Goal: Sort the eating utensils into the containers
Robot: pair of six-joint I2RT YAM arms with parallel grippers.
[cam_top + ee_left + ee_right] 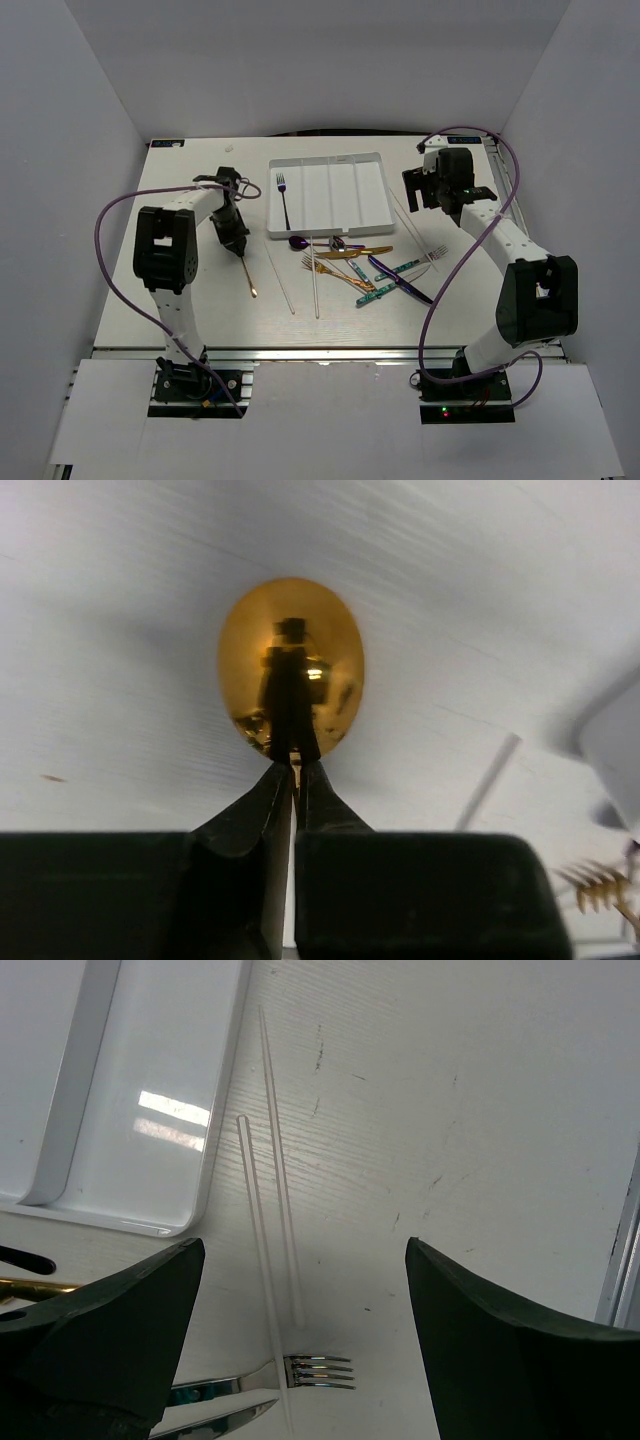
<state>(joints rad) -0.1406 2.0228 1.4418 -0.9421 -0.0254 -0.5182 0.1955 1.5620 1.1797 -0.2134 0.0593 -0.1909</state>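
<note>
You have the left gripper (296, 770) pinched on the gold spoon (290, 665) handle, left of the tray (350, 195) — bowl toward the far edge, axis roughly parallel to the compartments. Right gripper (303, 1250) spread over chopsticks (280, 1160) — farther off.

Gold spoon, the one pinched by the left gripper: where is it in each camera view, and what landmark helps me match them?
Top external: gold spoon left of centre, hanging from the left gripper, handle end toward the near edge.
Left wrist: its bowl fills the centre, above the shut fingertips.
Right wrist: not in it.
Landmark: tray, upper centre in the top view, upper left in the right wrist view.
</note>
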